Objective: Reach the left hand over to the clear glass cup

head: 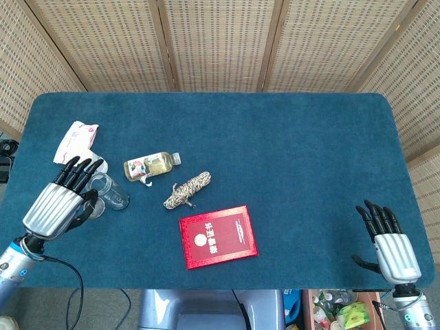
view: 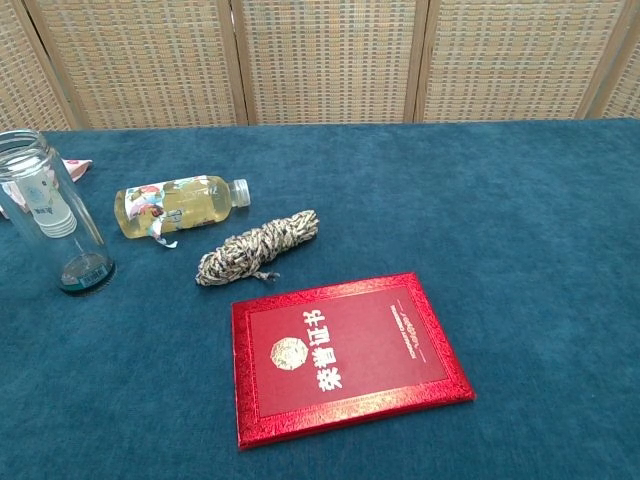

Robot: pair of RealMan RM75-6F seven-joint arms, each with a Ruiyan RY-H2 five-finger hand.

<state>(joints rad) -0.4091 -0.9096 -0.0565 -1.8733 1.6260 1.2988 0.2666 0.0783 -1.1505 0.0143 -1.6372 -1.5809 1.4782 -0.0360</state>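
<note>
The clear glass cup (head: 110, 190) (view: 52, 216) stands upright near the left edge of the blue table, empty. My left hand (head: 60, 198) hovers just left of the cup in the head view, fingers stretched out and apart, its thumb side close to the glass; contact cannot be told. The chest view does not show this hand. My right hand (head: 386, 240) hovers open above the front right corner of the table, holding nothing.
A small yellow drink bottle (head: 150, 166) lies right of the cup, with a coil of rope (head: 187, 190) and a red certificate book (head: 218, 236) further right. A white tissue pack (head: 75, 142) lies behind the cup. The table's left edge (head: 15, 165) is close.
</note>
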